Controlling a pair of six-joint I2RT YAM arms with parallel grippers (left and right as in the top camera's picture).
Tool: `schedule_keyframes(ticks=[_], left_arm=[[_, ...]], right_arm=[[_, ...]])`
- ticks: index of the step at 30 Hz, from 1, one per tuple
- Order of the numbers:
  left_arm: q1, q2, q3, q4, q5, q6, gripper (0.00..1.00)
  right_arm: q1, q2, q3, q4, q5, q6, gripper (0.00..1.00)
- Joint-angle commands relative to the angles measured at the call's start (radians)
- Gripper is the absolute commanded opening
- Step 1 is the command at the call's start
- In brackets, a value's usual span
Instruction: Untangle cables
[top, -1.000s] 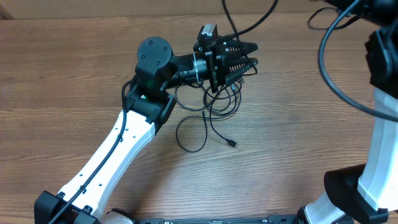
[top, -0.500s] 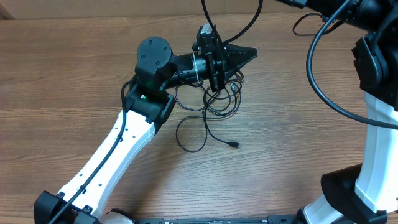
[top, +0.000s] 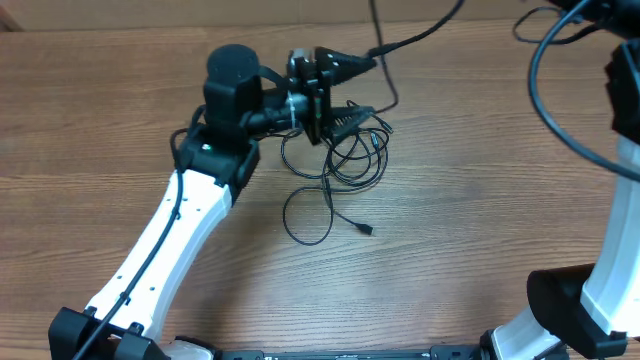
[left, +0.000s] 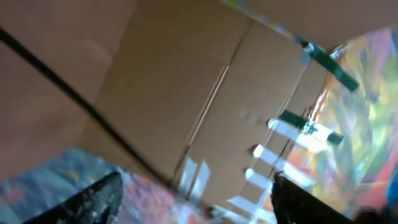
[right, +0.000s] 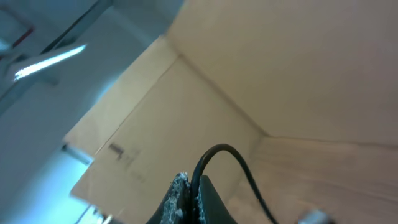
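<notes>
The left gripper (top: 365, 88) has just spread its jaws and slid left above the cables (top: 350, 162) heaped mid-tabletop (top: 480, 230), so the strand pinched by the right gripper (right: 191, 198), jaws pressed together (raised far right), looks free to draw clear.

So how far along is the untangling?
Done: nothing separated yet; the cables lie looped together on the table. In hand: the right tool is shut on one lifted cable; the left tool stands open beside the loops. Left: drawing that strand clear, then the remaining loops.
</notes>
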Motion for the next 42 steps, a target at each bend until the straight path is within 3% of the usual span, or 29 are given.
schedule_keyframes(ticks=[1,7,19,26,31,39,42], left_arm=[[0.028,0.002,0.009,0.039,0.046,0.269,0.78],[0.026,0.001,0.009,0.183,0.108,0.612,0.87],[-0.021,0.002,0.009,0.172,-0.002,1.078,0.86],[-0.057,0.002,0.009,0.168,-0.124,1.214,0.84],[-0.087,0.002,0.009,0.168,-0.159,1.213,0.59],[-0.105,0.002,0.009,0.162,-0.159,1.213,0.04],[-0.105,0.002,0.009,0.146,-0.159,1.209,0.04]], right_arm=[[-0.035,-0.01,0.013,-0.039,0.044,-0.001,0.04],[-0.036,-0.01,0.013,-0.141,0.099,0.005,0.04],[-0.031,-0.01,0.013,-0.214,-0.025,0.213,0.04],[-0.031,-0.01,0.013,-0.214,-0.131,0.297,0.04],[-0.031,-0.01,0.013,-0.214,-0.157,0.3,0.04],[-0.031,-0.01,0.013,-0.214,-0.156,0.3,0.04],[-0.031,-0.01,0.013,-0.214,-0.147,0.299,0.04]])
